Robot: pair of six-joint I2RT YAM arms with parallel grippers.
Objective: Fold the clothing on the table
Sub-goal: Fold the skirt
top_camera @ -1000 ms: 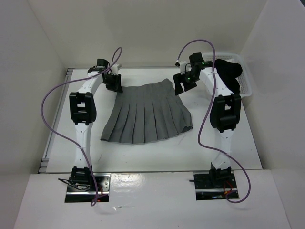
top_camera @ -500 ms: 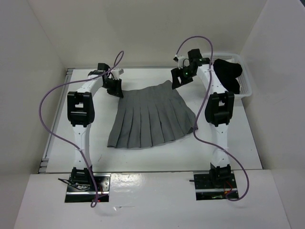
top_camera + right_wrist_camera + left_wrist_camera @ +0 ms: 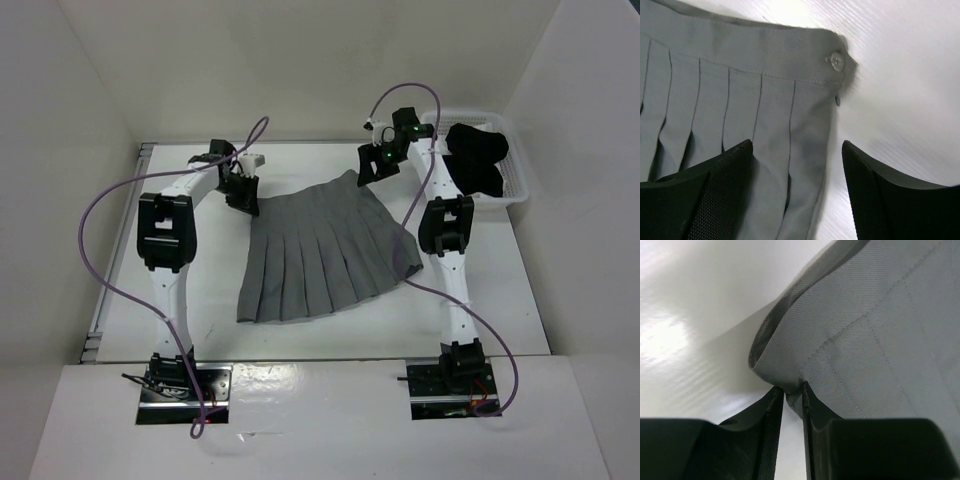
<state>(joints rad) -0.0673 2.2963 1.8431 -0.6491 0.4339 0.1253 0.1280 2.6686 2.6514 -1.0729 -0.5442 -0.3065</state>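
Your left gripper (image 3: 792,390) is pinching the skirt (image 3: 320,255) at the left end of its waistband (image 3: 765,42). In the left wrist view the two fingers sit nearly together with a fold of grey fabric caught between the tips. The cloth curls up there, with shadow under it on the table (image 3: 520,290).

Your right gripper (image 3: 796,145) is spread wide and holds nothing. It hovers over the right end of the waistband, one finger above the pleats and the other above bare table just past the skirt's edge. A small button (image 3: 836,61) shows on that corner.

The skirt lies mid-table between your two arms, with the waistband at the far side and the hem fanned toward the arm bases. The hem's left end is nearer the bases than its right end.

A white basket (image 3: 515,188) sits at the far right of the table with a black garment (image 3: 478,155) in it, apart from the skirt.
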